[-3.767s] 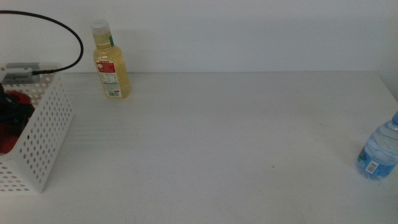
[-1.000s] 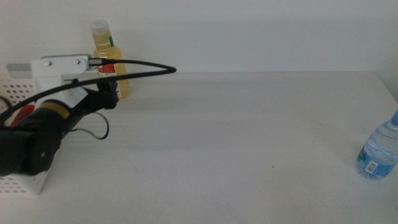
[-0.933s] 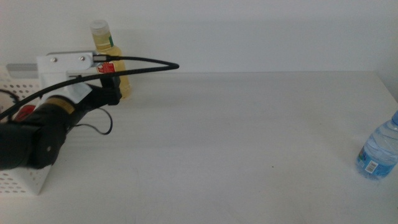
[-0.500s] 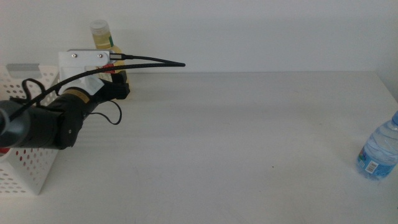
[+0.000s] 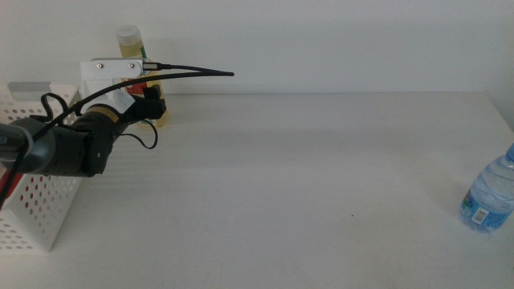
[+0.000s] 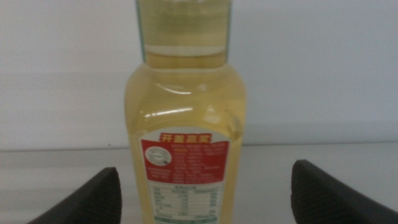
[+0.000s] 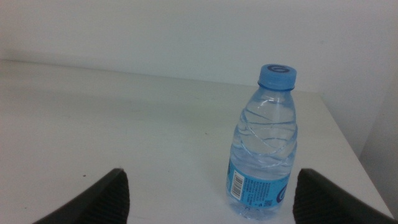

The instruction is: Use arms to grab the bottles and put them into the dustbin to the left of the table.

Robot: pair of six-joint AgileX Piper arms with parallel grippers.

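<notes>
A yellow-liquid bottle (image 5: 128,38) with a white cap stands at the table's back left, its body mostly hidden behind my left arm. In the left wrist view the yellow bottle (image 6: 185,118) fills the middle, its red label facing me. My left gripper (image 6: 204,182) is open, one jaw on each side of the bottle and clear of it. In the middle view the left gripper (image 5: 152,109) is right in front of the bottle. A small clear water bottle (image 5: 490,193) with a blue cap stands at the right edge. My right gripper (image 7: 211,180) waits open, a short way before the water bottle (image 7: 264,149).
The white perforated dustbin (image 5: 44,213) stands at the left edge, just beside my left arm, with something red (image 5: 10,178) showing inside. A thick black cable (image 5: 193,74) arcs over the arm. The white table (image 5: 305,177) stretches between the two bottles.
My left arm has come up out of the dustbin and swung back and right, bringing its open gripper up to the yellow bottle. The water bottle has not moved.
</notes>
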